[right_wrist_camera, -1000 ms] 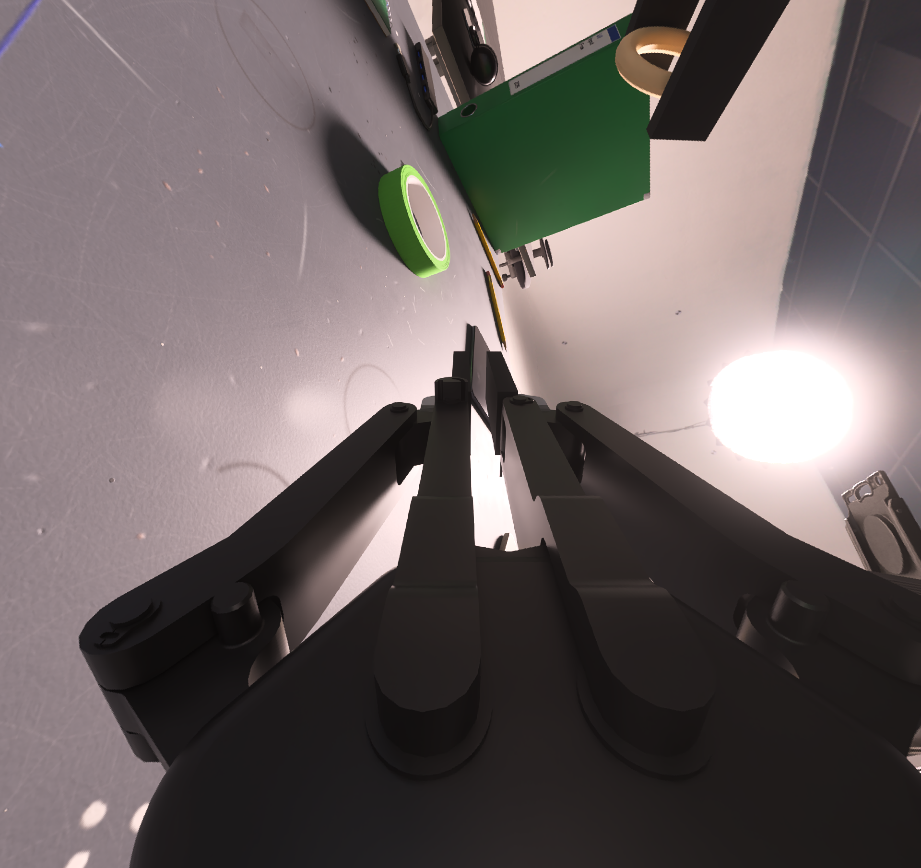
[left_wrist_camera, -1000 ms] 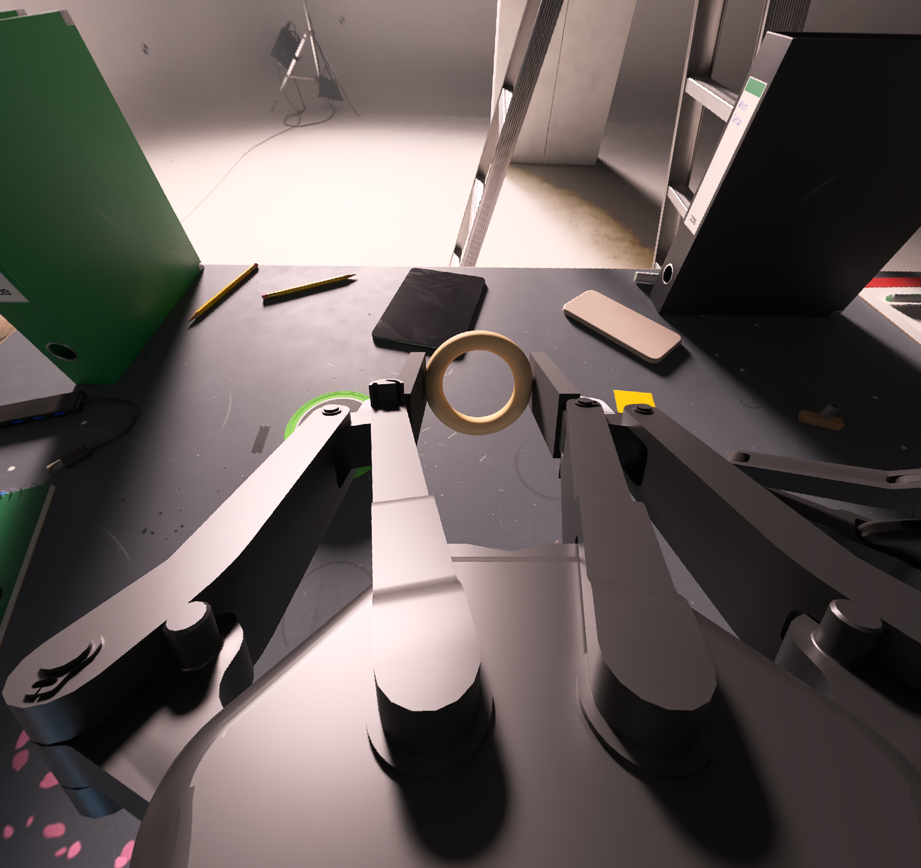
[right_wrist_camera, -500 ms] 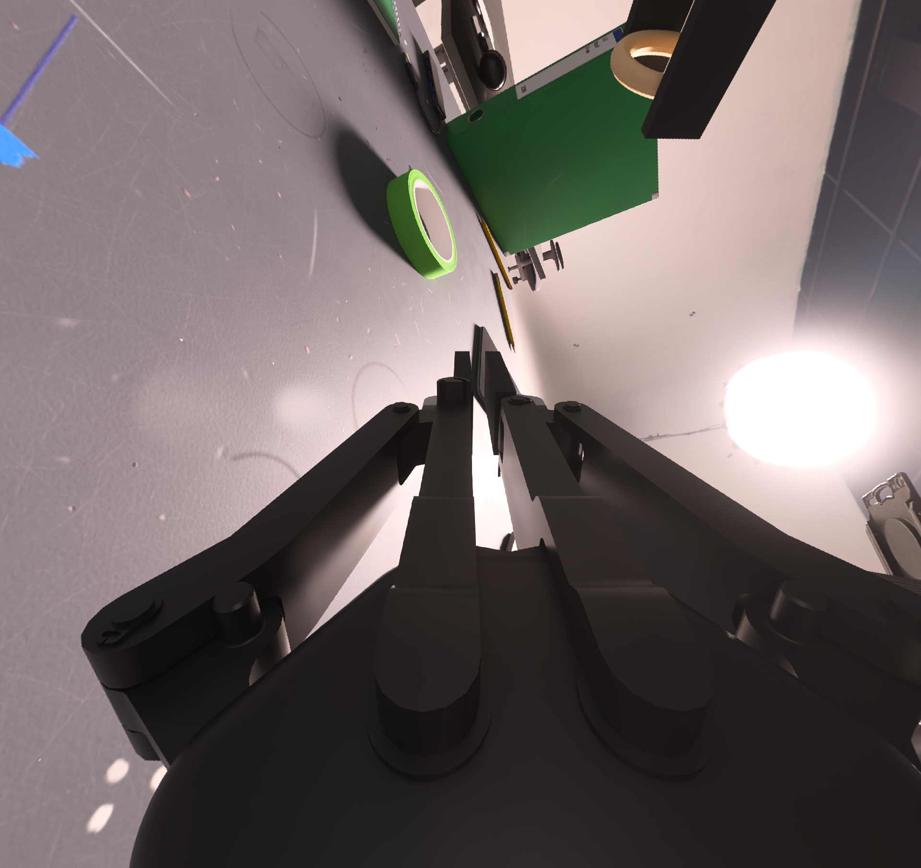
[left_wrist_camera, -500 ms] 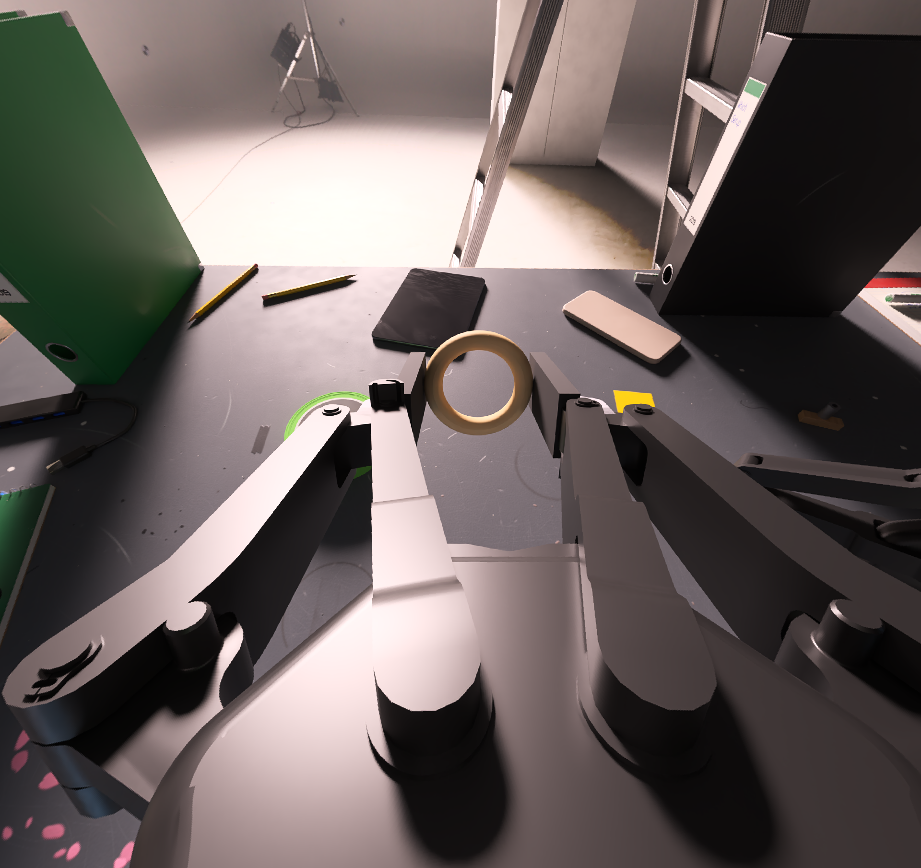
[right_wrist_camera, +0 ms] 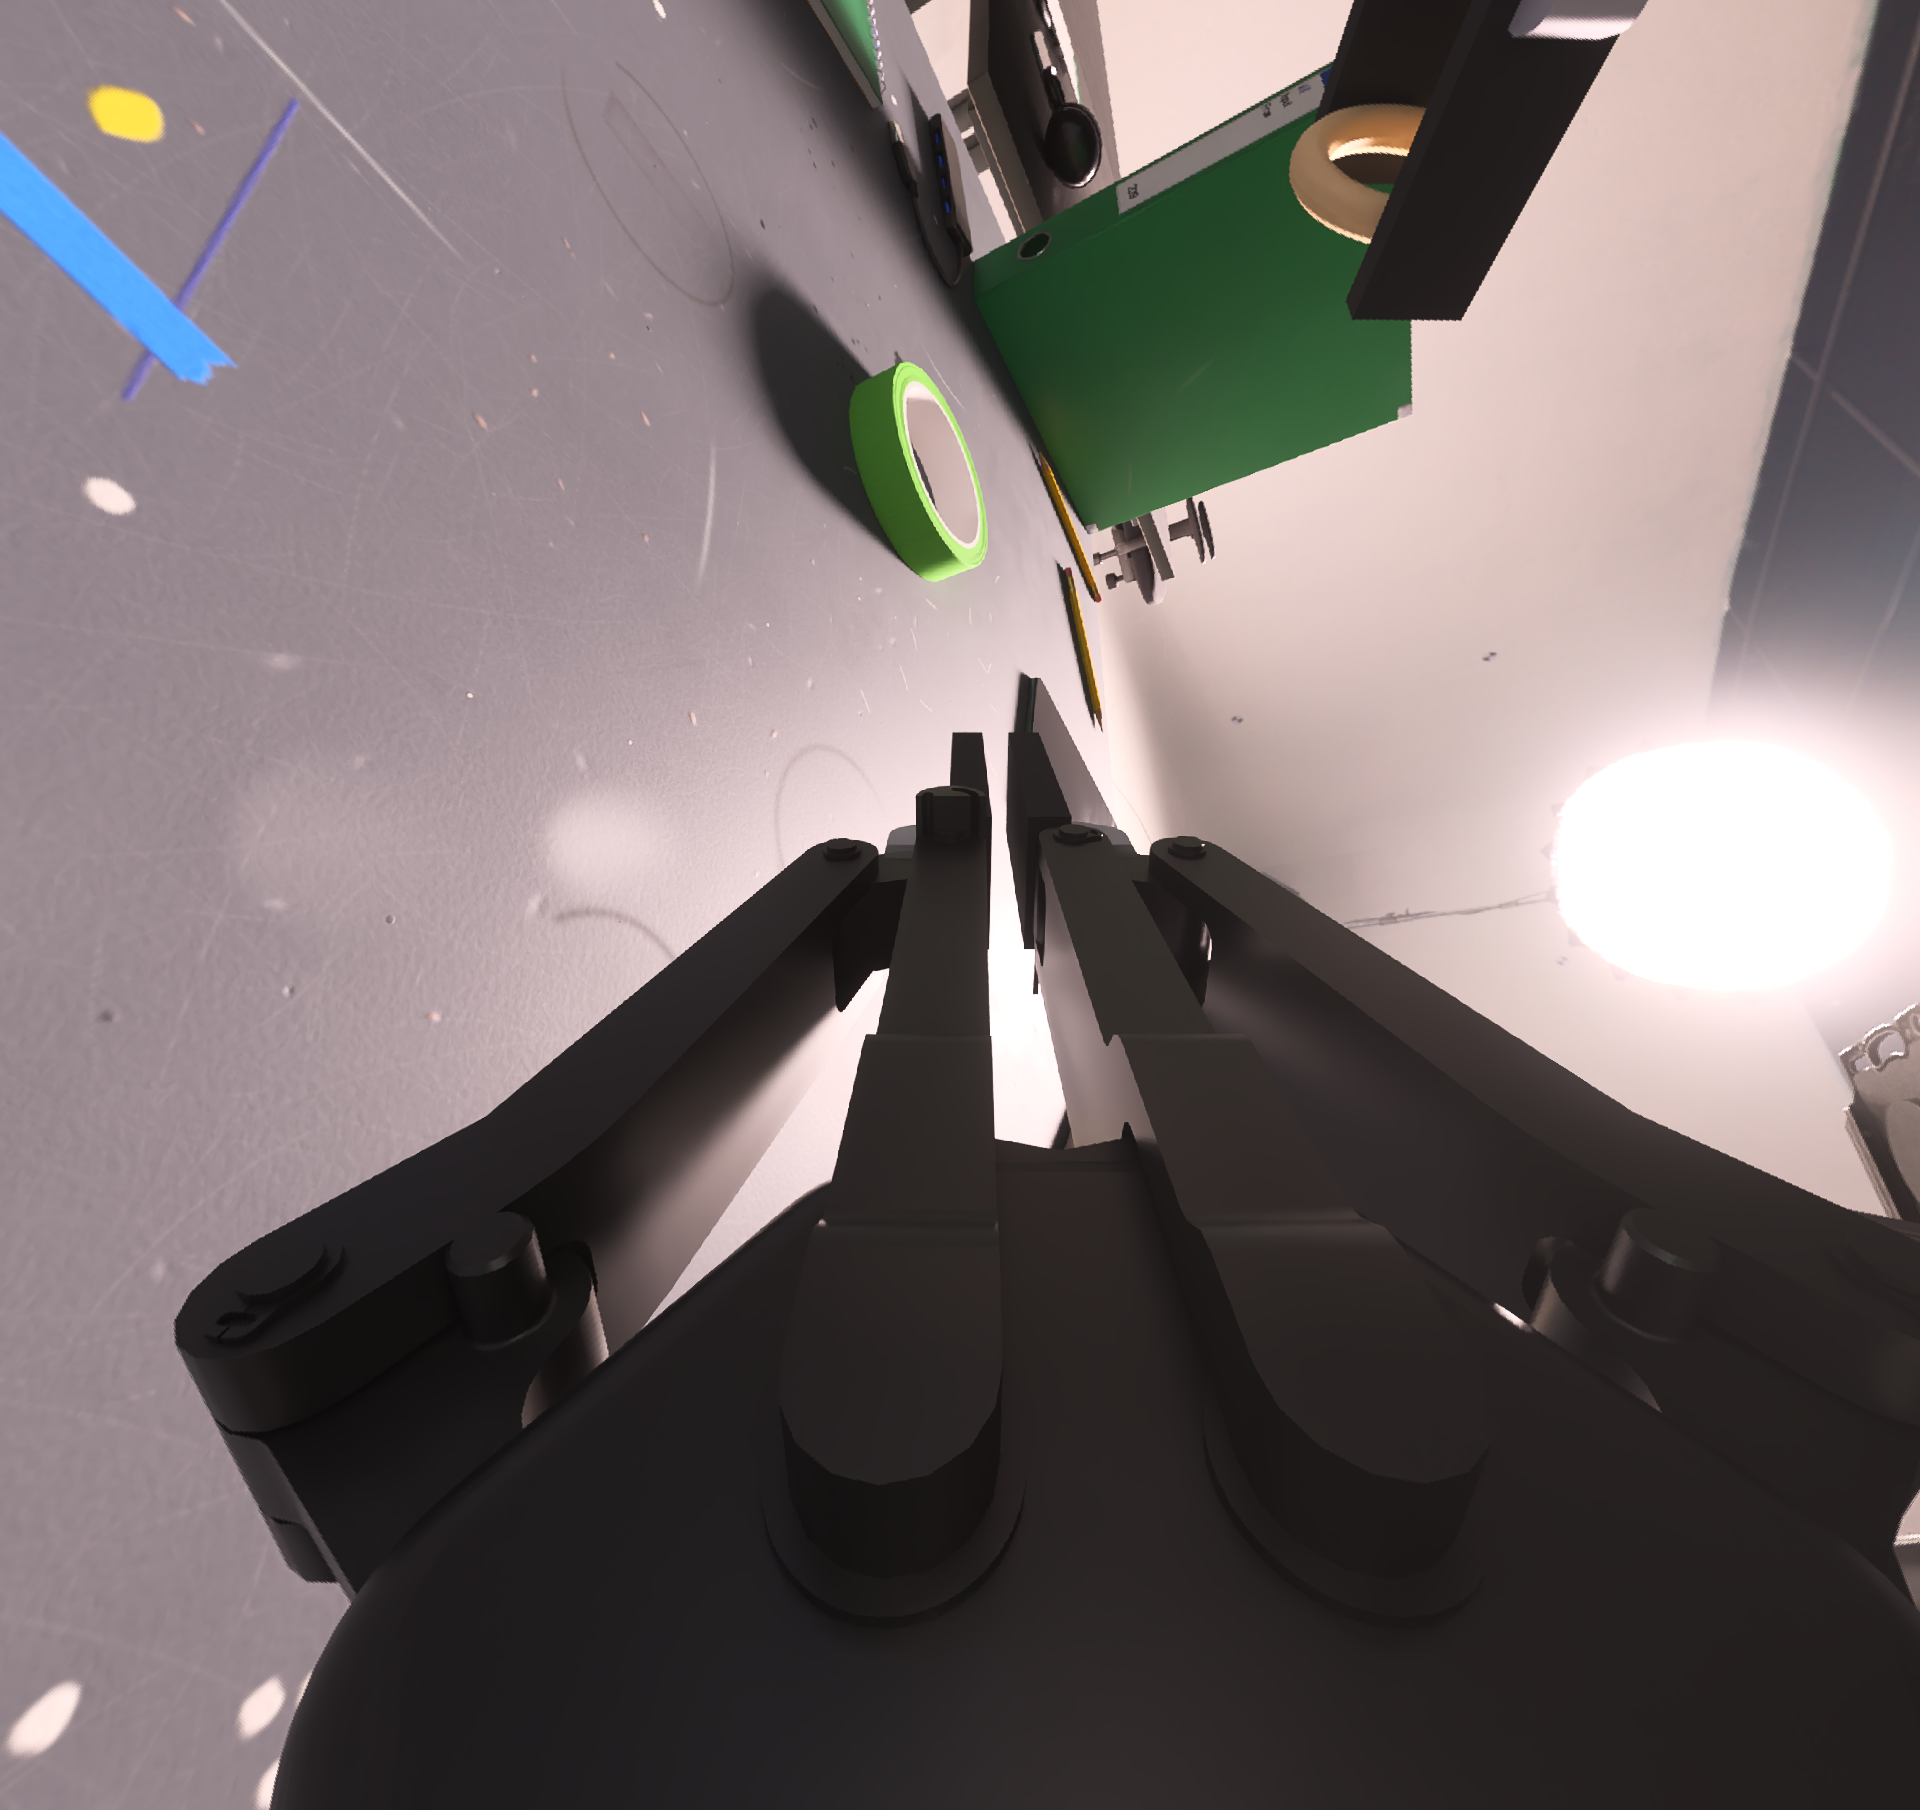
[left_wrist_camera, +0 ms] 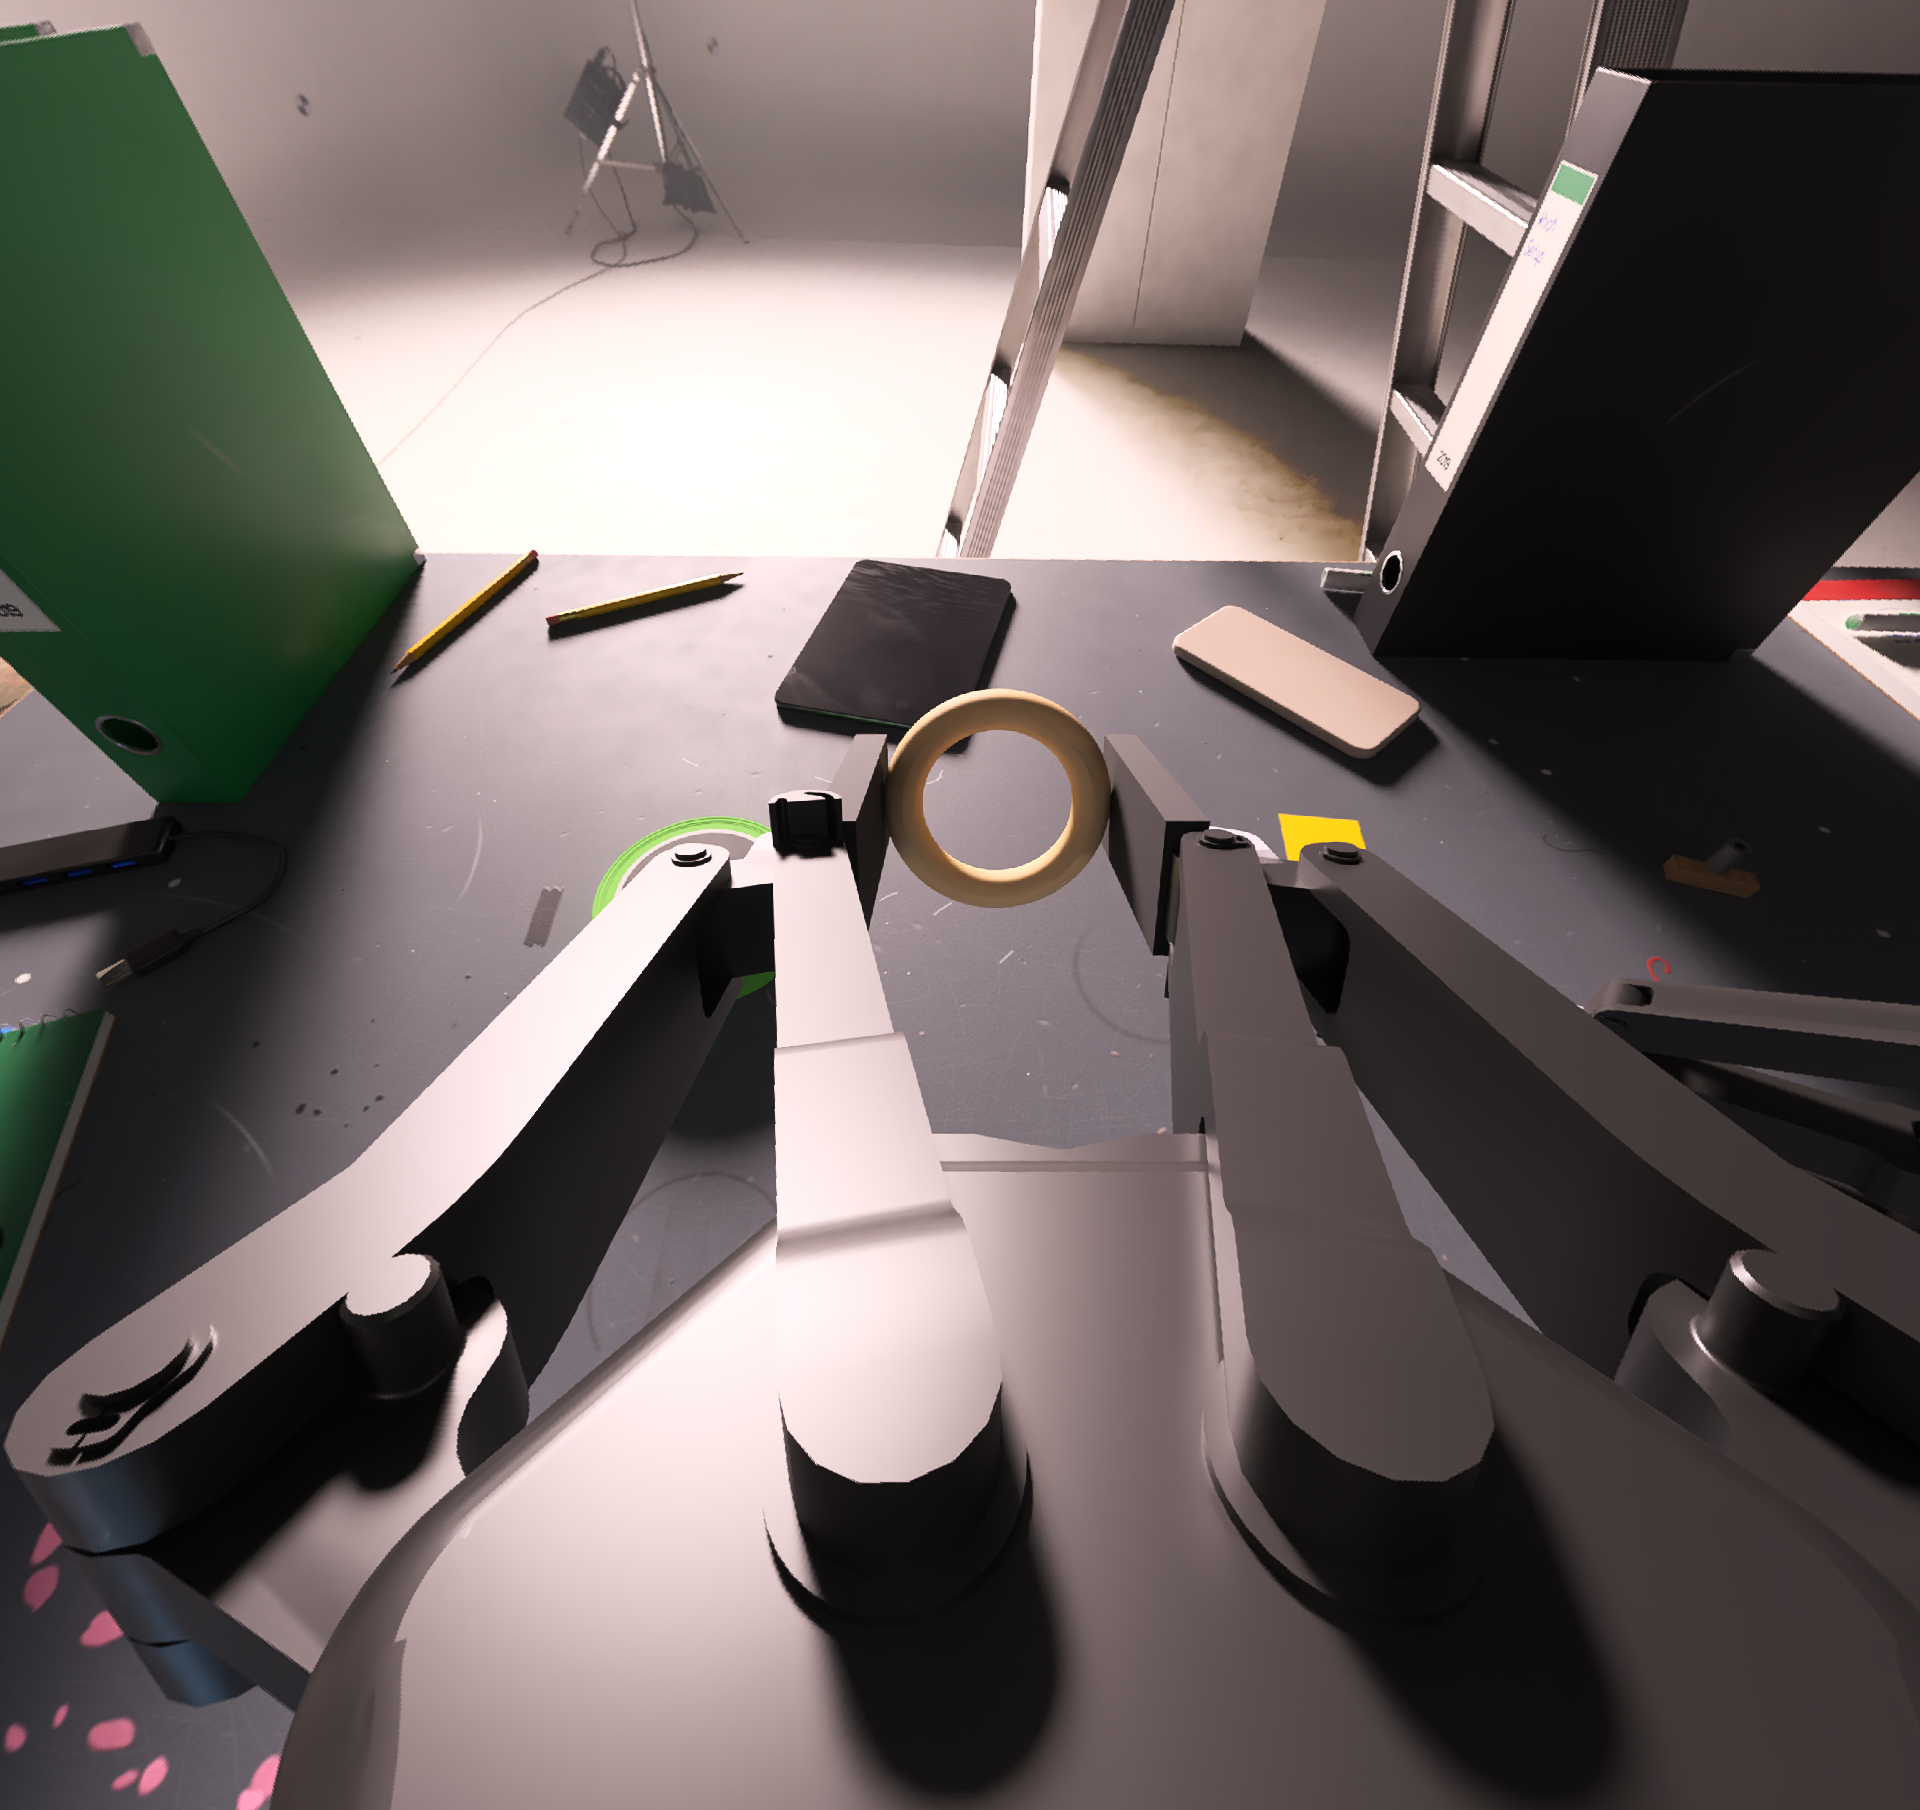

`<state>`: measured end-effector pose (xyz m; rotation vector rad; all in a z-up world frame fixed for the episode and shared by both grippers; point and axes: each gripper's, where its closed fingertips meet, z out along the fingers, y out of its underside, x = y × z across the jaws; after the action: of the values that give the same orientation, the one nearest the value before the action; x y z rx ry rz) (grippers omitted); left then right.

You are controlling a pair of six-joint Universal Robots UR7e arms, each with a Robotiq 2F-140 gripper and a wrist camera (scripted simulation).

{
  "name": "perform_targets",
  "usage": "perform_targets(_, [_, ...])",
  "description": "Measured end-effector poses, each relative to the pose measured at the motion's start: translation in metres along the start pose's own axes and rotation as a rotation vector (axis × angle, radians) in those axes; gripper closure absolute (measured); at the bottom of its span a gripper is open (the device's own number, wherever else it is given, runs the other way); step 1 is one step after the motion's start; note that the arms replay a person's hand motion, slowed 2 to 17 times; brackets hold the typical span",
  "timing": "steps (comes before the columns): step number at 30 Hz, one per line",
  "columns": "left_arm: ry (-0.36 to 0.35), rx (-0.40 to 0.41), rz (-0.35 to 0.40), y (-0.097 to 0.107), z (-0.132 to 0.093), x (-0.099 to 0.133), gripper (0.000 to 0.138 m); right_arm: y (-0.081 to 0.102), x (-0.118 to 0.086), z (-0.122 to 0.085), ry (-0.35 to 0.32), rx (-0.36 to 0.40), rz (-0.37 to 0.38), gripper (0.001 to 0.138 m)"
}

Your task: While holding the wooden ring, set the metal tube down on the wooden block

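My left gripper (left_wrist_camera: pixel 997 806) is shut on the wooden ring (left_wrist_camera: pixel 1081 768), a pale hoop held upright by its sides above the dark table (left_wrist_camera: pixel 520 773). The ring also shows in the right wrist view (right_wrist_camera: pixel 1325 191), between the left gripper's dark fingers (right_wrist_camera: pixel 1455 150). A small wooden block (left_wrist_camera: pixel 1704 877) lies far right on the table with a short grey metal tube (left_wrist_camera: pixel 1727 854) resting on it. My right gripper (right_wrist_camera: pixel 995 773) has only a narrow gap between its pads and nothing in it. Its linkage shows at the right edge of the left wrist view (left_wrist_camera: pixel 1766 1017).
A green binder (left_wrist_camera: pixel 156 410) stands at the left and a black binder (left_wrist_camera: pixel 1662 358) at the back right. A green tape roll (right_wrist_camera: pixel 920 472), a black tablet (left_wrist_camera: pixel 899 643), a beige phone (left_wrist_camera: pixel 1299 680), two pencils (left_wrist_camera: pixel 644 600) and a yellow note (left_wrist_camera: pixel 1320 835) lie on the table.
The left gripper and ring have not moved. The right wrist view has shifted, with blue tape marks coming in at its left. The right gripper's linkage has drawn slightly to the right in the left view.
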<state>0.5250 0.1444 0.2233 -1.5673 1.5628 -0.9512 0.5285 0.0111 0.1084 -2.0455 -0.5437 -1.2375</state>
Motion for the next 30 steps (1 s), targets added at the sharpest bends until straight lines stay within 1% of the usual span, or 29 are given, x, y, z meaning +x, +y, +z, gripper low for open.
perform_targets(2, [0.000, 0.000, 0.000, 0.000, 0.000, 0.000, 0.084, 0.000, -0.001, -0.003, -0.006, -0.001, -0.003, 0.133])
perform_targets(6, [0.000, 0.001, 0.000, 0.000, 0.000, 0.000, 0.084, -0.001, -0.004, -0.010, -0.022, -0.001, -0.009, 0.138])
perform_targets(16, [0.000, 0.001, 0.001, 0.000, 0.000, 0.000, 0.084, -0.004, -0.007, -0.025, -0.054, 0.007, -0.008, 0.138])
perform_targets(22, [0.000, 0.002, 0.001, 0.000, 0.000, 0.000, 0.084, -0.006, -0.006, -0.031, -0.063, 0.007, 0.001, 0.138])
perform_targets(26, [0.000, 0.002, 0.000, 0.000, 0.000, 0.000, 0.084, -0.005, -0.004, -0.031, -0.070, 0.000, 0.026, 0.134])
perform_targets(30, [0.000, 0.003, 0.000, 0.000, 0.000, 0.000, 0.084, -0.002, 0.000, -0.027, -0.069, -0.020, 0.051, 0.127])
